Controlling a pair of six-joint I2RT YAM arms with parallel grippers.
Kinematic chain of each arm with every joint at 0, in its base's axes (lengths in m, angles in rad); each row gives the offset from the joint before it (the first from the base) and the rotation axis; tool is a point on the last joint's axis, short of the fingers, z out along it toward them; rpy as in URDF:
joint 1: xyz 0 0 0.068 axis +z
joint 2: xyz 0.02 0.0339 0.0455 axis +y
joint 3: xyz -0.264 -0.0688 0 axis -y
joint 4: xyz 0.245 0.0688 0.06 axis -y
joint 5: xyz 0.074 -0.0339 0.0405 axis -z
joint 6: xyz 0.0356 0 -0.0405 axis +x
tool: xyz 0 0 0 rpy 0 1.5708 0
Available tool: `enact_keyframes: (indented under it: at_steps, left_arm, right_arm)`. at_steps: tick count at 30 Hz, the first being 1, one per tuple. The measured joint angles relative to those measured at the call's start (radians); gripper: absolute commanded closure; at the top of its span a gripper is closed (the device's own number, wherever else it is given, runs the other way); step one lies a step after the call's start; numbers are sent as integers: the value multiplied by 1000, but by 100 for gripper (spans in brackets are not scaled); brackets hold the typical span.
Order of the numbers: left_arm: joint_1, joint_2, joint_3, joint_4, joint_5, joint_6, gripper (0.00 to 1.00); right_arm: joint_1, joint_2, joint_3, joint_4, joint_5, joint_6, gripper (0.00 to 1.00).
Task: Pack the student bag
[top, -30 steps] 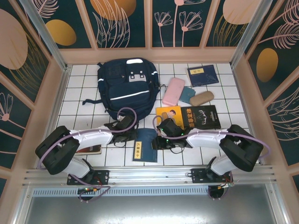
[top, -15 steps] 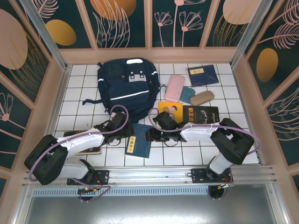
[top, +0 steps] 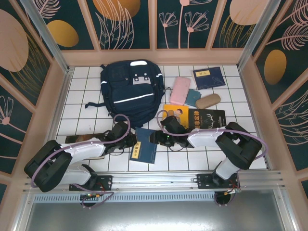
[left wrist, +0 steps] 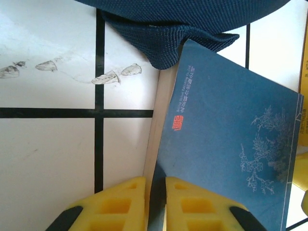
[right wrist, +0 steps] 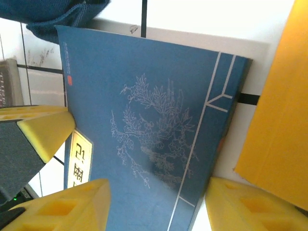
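The student bag (top: 132,91) lies flat at the back left, navy with a white stripe; its lower edge (left wrist: 192,14) touches the top of a blue book (top: 144,144). My left gripper (top: 130,141) is at the book's left edge. In the left wrist view the yellow fingers (left wrist: 115,204) are pinched on the cream page edge and cover of the blue book (left wrist: 226,134); the left gripper (left wrist: 155,202) is shut on it. My right gripper (top: 157,139) hovers at the book's right side. Its jaws (right wrist: 154,207) stand part open over the blue book (right wrist: 144,120).
A yellow book (top: 174,117) and a black book (top: 207,119) lie right of the blue one. Behind them are a pink case (top: 179,90), a teal case (top: 194,98), a tan case (top: 208,101) and a navy book (top: 208,77). A dark book (top: 77,139) lies partly under the left arm.
The blue book has slid up and left to the bag's lower edge and turned a little. The left gripper opened, then closed on its edge. The right gripper widened and moved toward the back.
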Motion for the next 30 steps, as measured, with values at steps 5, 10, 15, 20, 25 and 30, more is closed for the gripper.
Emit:
enact_keyframes:
  at_steps: [5, 10, 15, 20, 25, 30]
  left_arm:
    - [3, 2, -14, 33, 1, -15, 88]
    - [4, -10, -31, 57, 0, -30, 89]
    - [5, -16, -42, 74, -3, -43, 89]
    - [-2, 7, -44, 124, 44, -60, 89]
    - [-4, 41, -41, 158, 97, -68, 89]
    - [-5, 52, -40, 154, 107, -69, 89]
  right_arm:
    - [-23, -16, -53, 100, -37, 48, 46]
    - [-29, -24, -78, 151, -47, 69, 47]
    - [-33, -66, -80, 166, -50, 72, 48]
    - [-18, -128, -74, 269, -104, 68, 48]
    - [-13, -154, -48, 289, -121, 30, 48]
    - [-13, -118, -23, 219, -89, -19, 51]
